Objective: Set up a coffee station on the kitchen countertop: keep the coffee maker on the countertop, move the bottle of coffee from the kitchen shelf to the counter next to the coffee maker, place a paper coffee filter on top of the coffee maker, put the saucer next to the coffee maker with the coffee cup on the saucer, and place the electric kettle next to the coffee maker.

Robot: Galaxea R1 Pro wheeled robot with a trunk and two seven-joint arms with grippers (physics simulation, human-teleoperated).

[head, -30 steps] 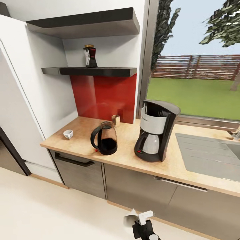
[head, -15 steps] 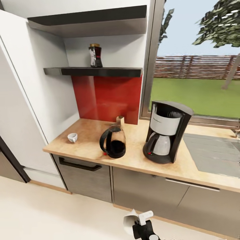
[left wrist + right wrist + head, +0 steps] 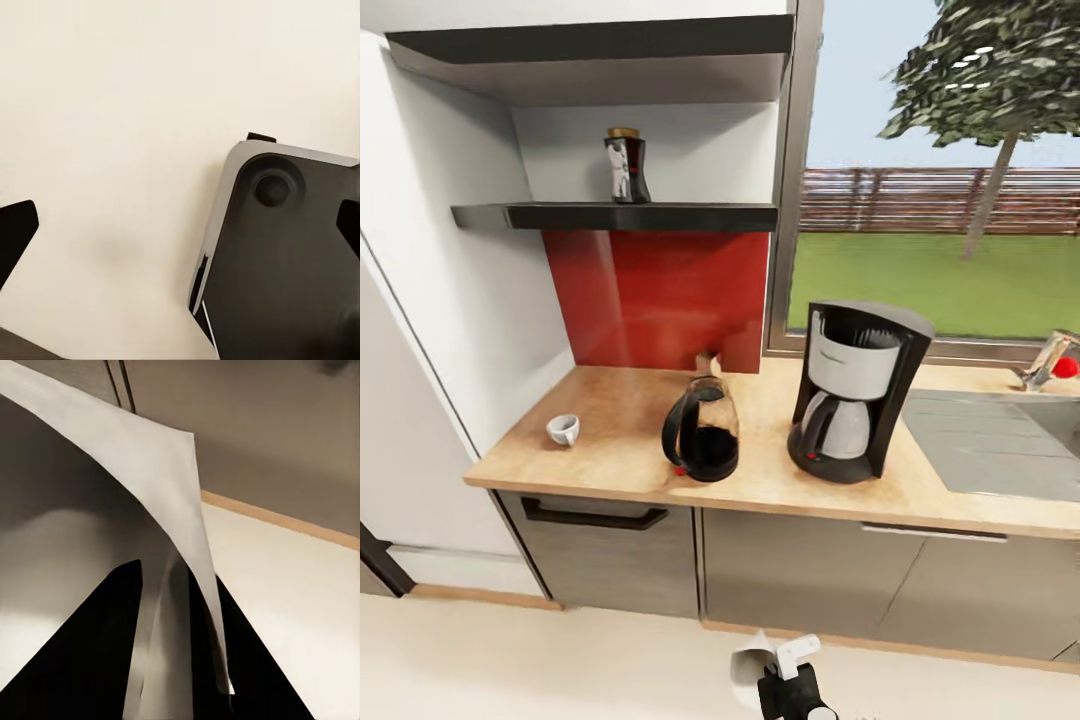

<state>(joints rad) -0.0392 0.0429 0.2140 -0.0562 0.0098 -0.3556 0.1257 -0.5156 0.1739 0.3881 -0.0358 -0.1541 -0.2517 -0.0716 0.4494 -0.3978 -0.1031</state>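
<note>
- The paper coffee filter (image 3: 748, 660) is sitting pinched in the right gripper (image 3: 775, 668), low in the head view, in front of the cabinets and well short of the coffee maker (image 3: 857, 390); in the right wrist view the white sheet (image 3: 161, 502) is running down between the two dark fingers (image 3: 90, 660), which are closing narrowly on it.
- The coffee maker is standing upright on the countertop (image 3: 610, 440), below the window (image 3: 940, 170).
- The electric kettle (image 3: 702, 434) is standing just to the left of the coffee maker, apart from it, handle facing left toward the cup.
- The coffee cup (image 3: 563, 429) is resting farther left of the coffee maker, beyond the kettle, near the white wall.
- The bottle of coffee (image 3: 627, 166) is standing on the dark shelf (image 3: 620, 215), above and left of the coffee maker, over the red backsplash (image 3: 660, 295).
- The sink (image 3: 1000, 450) is lying to the right of the coffee maker.
- The left wrist view is looking down on pale floor (image 3: 112, 112) and a dark rounded part of the robot (image 3: 285, 255); dark finger tips (image 3: 15, 232) are sitting at opposite edges, so the left claw is spread wide with nothing in it.
</note>
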